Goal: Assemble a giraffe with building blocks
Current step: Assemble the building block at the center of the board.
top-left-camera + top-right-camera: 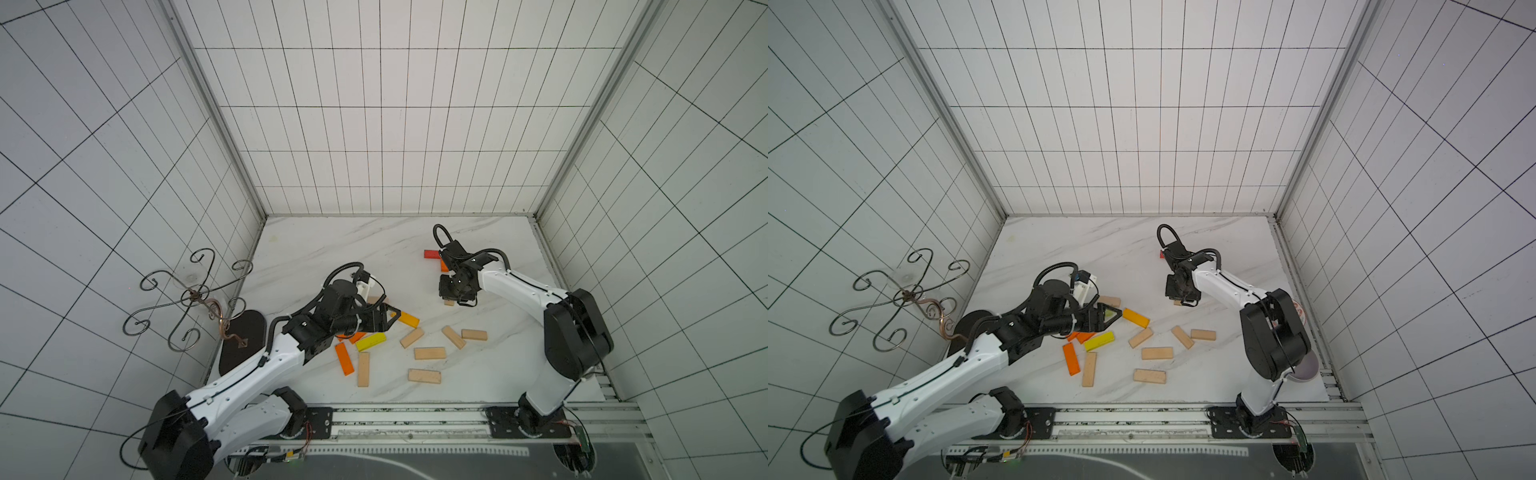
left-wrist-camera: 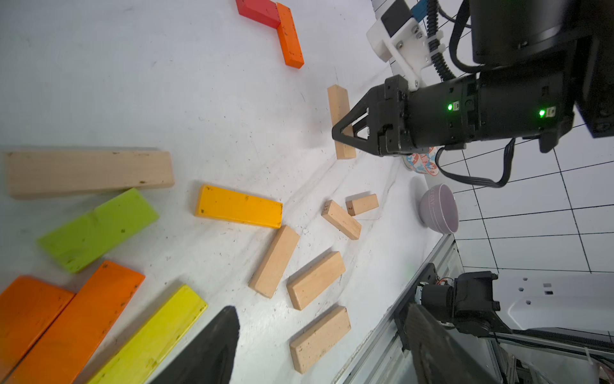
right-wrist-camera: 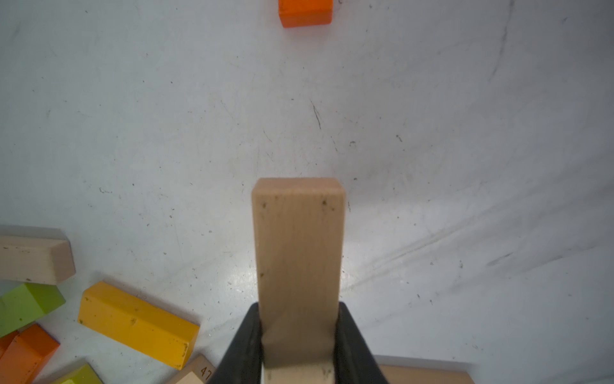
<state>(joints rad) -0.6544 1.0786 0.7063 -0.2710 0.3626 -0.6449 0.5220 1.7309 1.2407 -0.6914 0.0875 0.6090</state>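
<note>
My right gripper [image 3: 299, 332] is shut on a plain wooden block [image 3: 297, 252] held roughly level over the marble table, right of centre [image 1: 453, 297]; whether it touches the table I cannot tell. Behind it a red block [image 1: 432, 254] and an orange block [image 1: 444, 266] lie in an L. My left gripper [image 1: 388, 320] hangs open and empty over the coloured blocks: green [image 2: 98, 229], amber [image 1: 407, 319], yellow [image 1: 371, 341], orange [image 1: 344, 358]. Several plain blocks [image 1: 429, 353] lie scattered in front. In the left wrist view the wide-apart fingers [image 2: 212, 349] hold nothing.
A metal scroll stand [image 1: 191, 295] on a black oval base [image 1: 243, 340] occupies the left edge. A purple bowl [image 2: 438, 209] and a patterned cup [image 2: 422, 163] sit by the right wall behind the right arm. An aluminium rail [image 1: 415, 415] runs along the front.
</note>
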